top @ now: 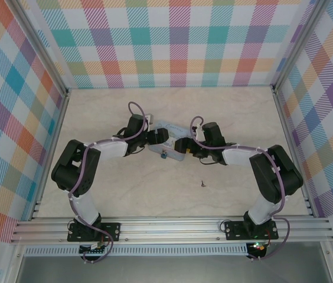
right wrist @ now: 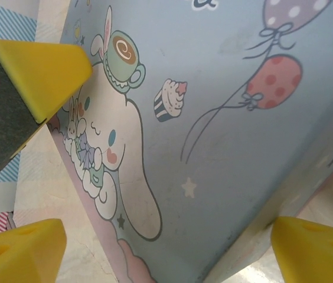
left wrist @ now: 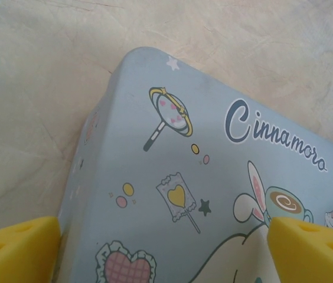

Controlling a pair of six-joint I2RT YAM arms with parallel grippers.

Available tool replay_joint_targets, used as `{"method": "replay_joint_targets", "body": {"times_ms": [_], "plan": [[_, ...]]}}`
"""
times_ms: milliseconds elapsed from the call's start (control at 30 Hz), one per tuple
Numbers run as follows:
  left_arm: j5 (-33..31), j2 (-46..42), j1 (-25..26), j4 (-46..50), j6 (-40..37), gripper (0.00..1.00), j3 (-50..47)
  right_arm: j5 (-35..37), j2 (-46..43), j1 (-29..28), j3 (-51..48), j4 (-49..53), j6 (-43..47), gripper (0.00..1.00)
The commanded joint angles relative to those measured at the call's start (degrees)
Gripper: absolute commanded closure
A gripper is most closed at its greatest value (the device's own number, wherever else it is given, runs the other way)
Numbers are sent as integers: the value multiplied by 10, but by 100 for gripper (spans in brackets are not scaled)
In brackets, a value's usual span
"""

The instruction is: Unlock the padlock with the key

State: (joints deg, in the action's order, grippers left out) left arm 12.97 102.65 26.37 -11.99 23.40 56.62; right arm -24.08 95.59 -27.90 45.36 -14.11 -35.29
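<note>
Padlock (top: pixel 163 155) sits in the middle of the table (top: pixel 125 194) in the top view. It is a tiny teal thing right at the near edge of the pale blue tin (top: pixel 170 134). The key (top: pixel 202 183) is a small dark bit lying alone on the table. It is nearer to the arm bases and well apart from the padlock. The left gripper (top: pixel 156 139) reaches the tin from the left. The right gripper (top: pixel 182 145) reaches it from the right. From up here I cannot tell how wide their fingers are. Bright checked walls (top: pixel 178 47) stand around the table.

Next is the left wrist view. The left gripper (left wrist: pixel 165 250) has its yellow fingers (left wrist: pixel 16 247) spread wide. One is by the tin's (left wrist: pixel 172 147) side wall and one is over the cartoon lid.

Last is the right wrist view. The right gripper (right wrist: pixel 166 250) is spread wide too, with yellow fingers (right wrist: pixel 314 250) low at both corners. The tin (right wrist: pixel 231 135) with its bunny, cupcake and balloons lies between them.
</note>
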Motion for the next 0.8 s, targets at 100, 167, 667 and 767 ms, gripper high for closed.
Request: {"method": "replay_joint_targets", "body": {"times_ms": [100, 167, 667, 767], "plan": [[40, -48, -6, 6, 9, 0, 8, 55, -62, -9, 18, 99, 79, 1], [36, -64, -19, 14, 5, 0, 6, 80, -87, -4, 15, 136, 94, 0], [66, -254, -58, 64, 8, 0, -114, 134, -253, -10, -44, 463, 97, 21], [67, -275, -57, 47, 23, 0, -144, 126, -248, -16, -57, 485, 85, 26]]}}
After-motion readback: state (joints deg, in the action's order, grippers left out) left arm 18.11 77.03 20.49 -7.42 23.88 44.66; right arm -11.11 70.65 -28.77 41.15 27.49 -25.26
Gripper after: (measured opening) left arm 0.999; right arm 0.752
